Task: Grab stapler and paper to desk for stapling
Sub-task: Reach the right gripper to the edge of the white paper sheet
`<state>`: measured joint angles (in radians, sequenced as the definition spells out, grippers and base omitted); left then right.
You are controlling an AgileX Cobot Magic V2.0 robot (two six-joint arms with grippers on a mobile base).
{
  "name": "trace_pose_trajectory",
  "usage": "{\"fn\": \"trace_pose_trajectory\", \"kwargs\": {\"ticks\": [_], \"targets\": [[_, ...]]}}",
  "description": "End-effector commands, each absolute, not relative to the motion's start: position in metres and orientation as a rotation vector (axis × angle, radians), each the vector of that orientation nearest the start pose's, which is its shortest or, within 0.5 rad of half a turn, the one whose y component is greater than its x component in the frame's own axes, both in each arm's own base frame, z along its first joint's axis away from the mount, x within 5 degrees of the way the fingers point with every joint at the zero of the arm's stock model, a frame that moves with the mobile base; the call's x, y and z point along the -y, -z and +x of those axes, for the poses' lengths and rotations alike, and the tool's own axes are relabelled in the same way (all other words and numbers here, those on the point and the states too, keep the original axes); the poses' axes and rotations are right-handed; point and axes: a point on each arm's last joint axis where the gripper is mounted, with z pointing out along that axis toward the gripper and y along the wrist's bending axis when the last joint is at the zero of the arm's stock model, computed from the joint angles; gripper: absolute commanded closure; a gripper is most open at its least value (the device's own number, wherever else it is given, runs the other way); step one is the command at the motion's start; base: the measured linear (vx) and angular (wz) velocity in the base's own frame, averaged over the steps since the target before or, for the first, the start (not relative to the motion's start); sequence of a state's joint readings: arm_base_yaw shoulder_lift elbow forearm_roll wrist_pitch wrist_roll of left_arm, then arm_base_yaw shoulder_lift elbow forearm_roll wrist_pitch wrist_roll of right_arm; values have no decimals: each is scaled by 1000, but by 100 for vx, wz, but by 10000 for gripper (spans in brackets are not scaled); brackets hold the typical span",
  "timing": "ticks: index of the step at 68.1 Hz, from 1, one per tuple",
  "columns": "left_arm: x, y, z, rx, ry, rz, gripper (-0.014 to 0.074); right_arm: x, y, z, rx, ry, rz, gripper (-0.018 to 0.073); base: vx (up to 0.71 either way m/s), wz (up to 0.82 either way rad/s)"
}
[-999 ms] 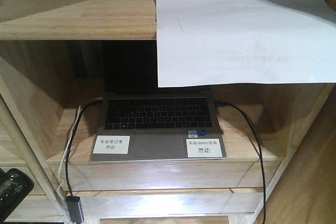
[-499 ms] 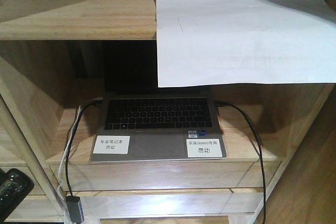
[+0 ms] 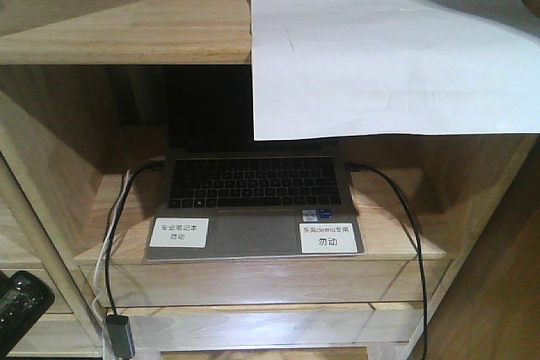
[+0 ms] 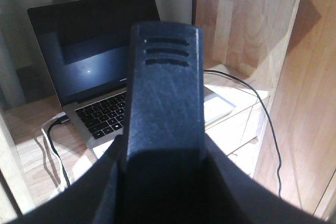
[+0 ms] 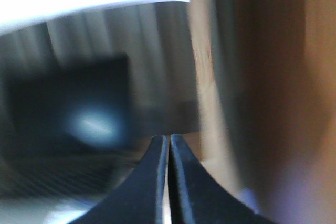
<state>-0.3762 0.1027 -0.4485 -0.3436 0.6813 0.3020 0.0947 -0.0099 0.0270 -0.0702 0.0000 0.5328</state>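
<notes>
Wht paper (image 3: 380,56) flat on top shelf (image 3: 126,31), front edge overhanging.

**A:** How much of the laptop (image 3: 253,200) can you see from the front?

**B:** Its screen is lost in shadow. The paper (image 3: 380,56) hangs over the shelf edge and covers the screen's upper right. The sheet's right corner runs out of view.

**A:** Anything else cut off?

**B:** The black cable (image 3: 413,242) leaves at the bottom edge. A black object (image 3: 18,309) at near left is half out of view, and I can't tell what it is.

**A:** And the wrist views?

**B:** In the left one, the left claw (image 4: 165,51) blocks the middle of the keyboard, and it's closed. The right one is all blur, with the laptop a dark smear and the paper a white band cut off at the top.
</notes>
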Motion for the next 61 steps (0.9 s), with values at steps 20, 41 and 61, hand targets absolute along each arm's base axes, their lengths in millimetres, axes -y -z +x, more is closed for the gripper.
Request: {"fn": "trace_pose_trajectory", "kwargs": {"ticks": [20,41,61], "targets": [[27,-315,20,-1611,462,446,603,-7,-206,56,-1339,-905,642,531,0,0],[27,-315,20,-1611,462,446,603,-22,-227,74,-1250,-1161,528,196,0,0],[27,-315,20,-1611,462,446,603,-44,-244,113,-1233,-1304,344,62,0,0]]}}
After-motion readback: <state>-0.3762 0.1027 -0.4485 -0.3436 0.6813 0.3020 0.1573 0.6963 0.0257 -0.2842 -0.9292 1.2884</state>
